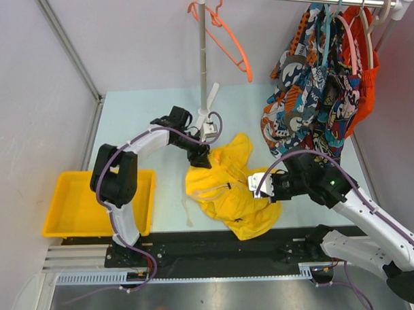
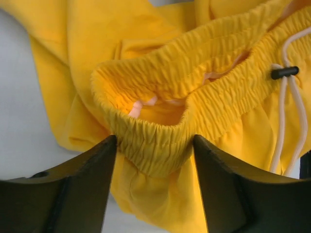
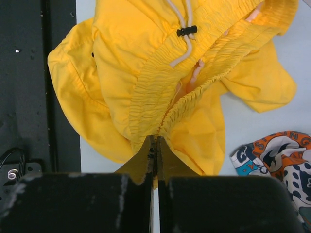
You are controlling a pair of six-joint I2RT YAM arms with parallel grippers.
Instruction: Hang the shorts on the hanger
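Observation:
The yellow shorts lie crumpled on the pale table between my two arms. My right gripper is shut on the elastic waistband at the shorts' right end; the pale drawstring with its dark toggle hangs across the front. My left gripper is open at the shorts' left end, its fingers on either side of the bunched waistband, which lies between the tips. The orange hanger hangs from the rail near the pole, above and behind the shorts.
A metal rack pole stands just behind my left gripper. Cartoon-print shorts and an orange-red garment hang on other hangers at the right. A yellow bin sits at the left. The black base rail runs along the near edge.

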